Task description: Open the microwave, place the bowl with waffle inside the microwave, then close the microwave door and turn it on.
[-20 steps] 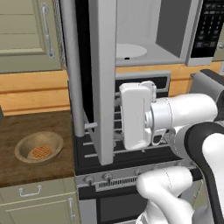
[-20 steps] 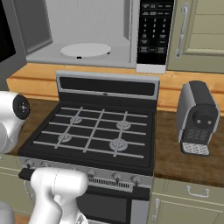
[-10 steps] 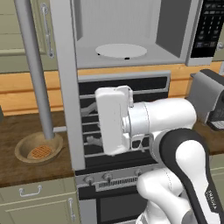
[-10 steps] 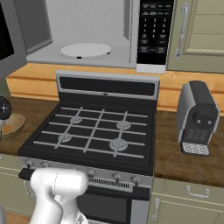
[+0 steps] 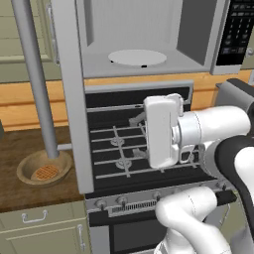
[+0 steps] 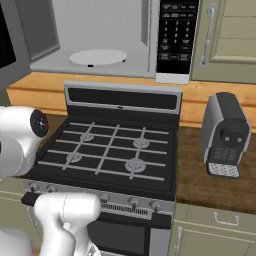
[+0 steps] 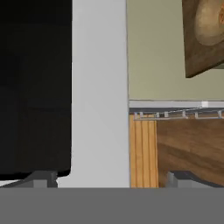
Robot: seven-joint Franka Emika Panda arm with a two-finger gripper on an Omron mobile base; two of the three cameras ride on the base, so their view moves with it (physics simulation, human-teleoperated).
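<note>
A kitchen: gas stove (image 6: pixel 110 155), microwave (image 6: pixel 115 37), beige cabinets (image 6: pixel 227 40)

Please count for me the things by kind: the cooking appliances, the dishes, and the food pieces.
Cooking appliances: 3 (silver-framed microwave with open door, black gas stove, small grey coffee machine)
Dishes: 1 (round tan wooden bowl)
Food pieces: 1 (orange-brown grid-patterned waffle)
Total: 5

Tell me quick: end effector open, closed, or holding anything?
End effector: open, holding nothing, beside the microwave door.

bowl (image 5: pixel 43 167): showing matt tan wood | microwave door (image 5: pixel 69 99): showing brushed silver metal | tabletop (image 5: pixel 20 193): showing dark wood grain
</note>
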